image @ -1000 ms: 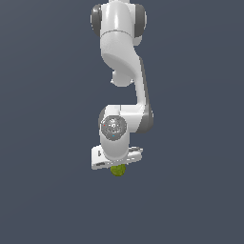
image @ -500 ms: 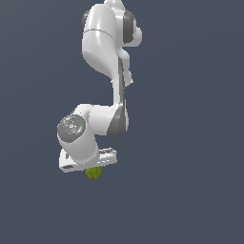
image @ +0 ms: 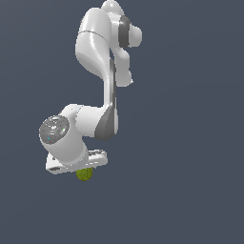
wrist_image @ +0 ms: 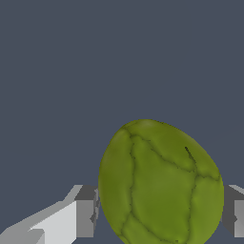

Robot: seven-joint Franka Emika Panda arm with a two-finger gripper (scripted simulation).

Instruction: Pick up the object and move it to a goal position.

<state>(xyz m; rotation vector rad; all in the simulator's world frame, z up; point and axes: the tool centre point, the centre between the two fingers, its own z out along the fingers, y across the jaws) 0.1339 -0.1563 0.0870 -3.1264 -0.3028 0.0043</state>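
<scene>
My gripper pinches the yellow-green, pear-shaped lump between its two fingers, one pad pressed to each flank, the load hanging under my white arm against plain grey, low on the exterior view's left. The lump bulges well past my pads and its skin is veined and rounded, so I judge a quick swing or a slack squeeze could let it roll out before the goal, which no view shows.
</scene>
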